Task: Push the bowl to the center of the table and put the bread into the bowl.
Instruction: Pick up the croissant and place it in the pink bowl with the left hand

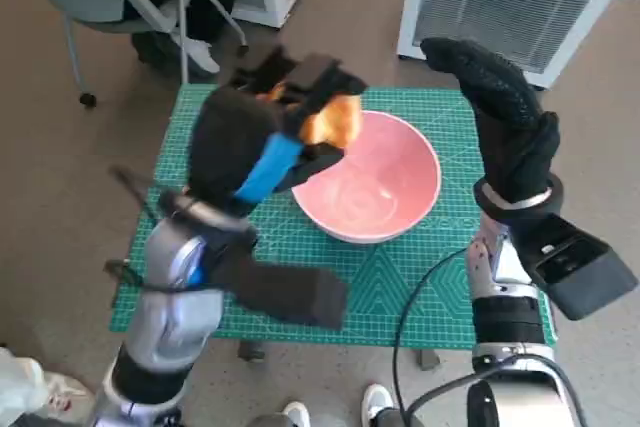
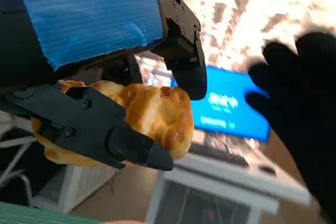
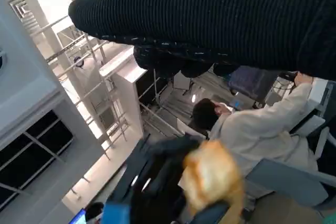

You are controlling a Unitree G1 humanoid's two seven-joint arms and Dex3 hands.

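The left hand (image 1: 262, 152) is up in the air, holding the bread (image 1: 333, 119) tight in its fingers (image 2: 134, 148). The pink bowl (image 1: 372, 177) sits just past it, about mid-surface (image 1: 420, 287), so the push looks done. The bread still has to drop in. The right hand (image 1: 500, 112) is lifted, spread, holding nothing.

Left hand (image 1: 262, 147) raised above the table's left half, blue-taped back up, black fingers (image 2: 131, 148) closed round the bread (image 2: 152, 114), pinched between lower and upper fingers. Left forearm comes up from lower left, bent at the wrist toward the right. Right hand (image 1: 500, 112) in black glove held upright on the right side, holding nothing, fingers extended and pointing away from the robot, pale forearm straight below it.
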